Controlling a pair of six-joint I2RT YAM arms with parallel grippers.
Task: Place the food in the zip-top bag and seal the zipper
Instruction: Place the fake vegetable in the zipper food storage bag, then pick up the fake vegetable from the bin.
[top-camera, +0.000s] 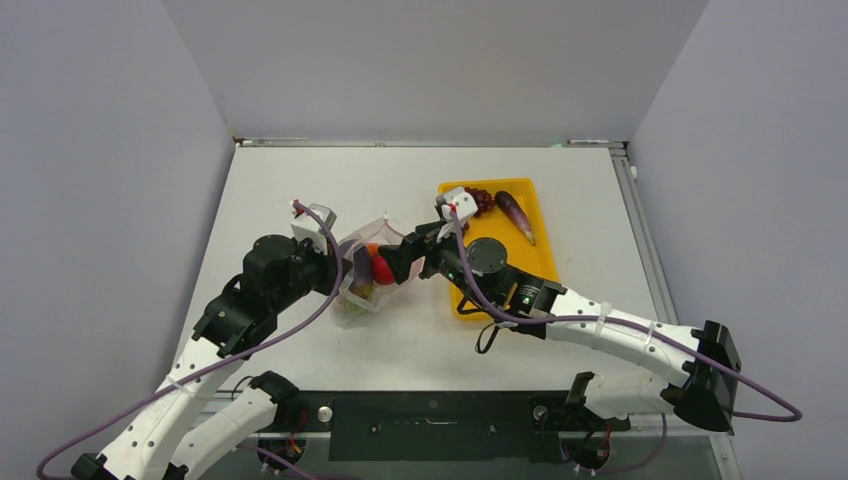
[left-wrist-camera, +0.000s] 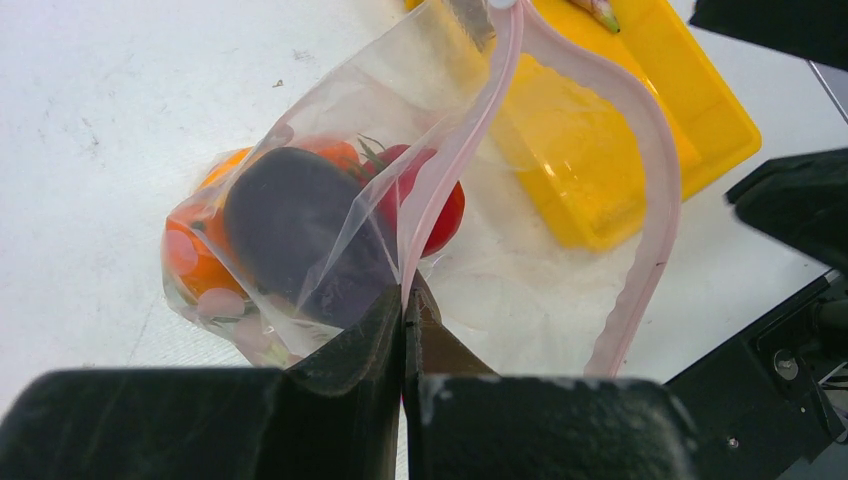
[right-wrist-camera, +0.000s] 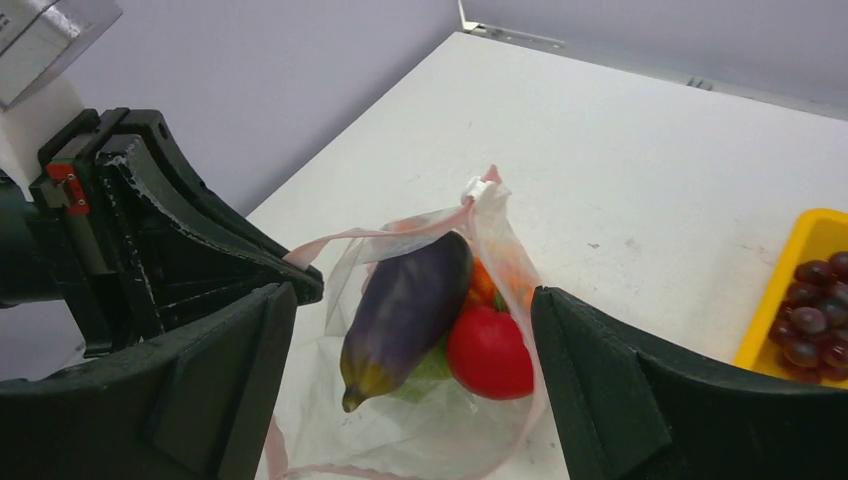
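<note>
Seen from above: my two arms meet over a white table (top-camera: 300, 180), where the zip-top bag (left-wrist-camera: 400, 80) lies just left of a yellow tray (top-camera: 545, 255). My left gripper (left-wrist-camera: 405, 310) is clenched on the bag's near rim, pinching the pink zipper (left-wrist-camera: 655, 190) so the mouth stands open in a loop toward the tray. My right gripper (right-wrist-camera: 405, 300) is spread wide at that mouth, grasping nothing. Inside the bag lie a purple eggplant (left-wrist-camera: 290, 230), a red piece (right-wrist-camera: 490, 352) and orange pieces (left-wrist-camera: 190, 260), with something green half hidden beneath. A dark grape bunch (top-camera: 480, 200) and a second eggplant (top-camera: 517, 214) lie at the tray's far end

I judge loading to be about half done. To do this step well, my left pinch should hold firm and high so the mouth does not fold. My right fingers should back out to the right without snagging the zipper loop. Each piece from the tray should then go deep, past the eggplant, leaving the rim free of food for sealing
</note>
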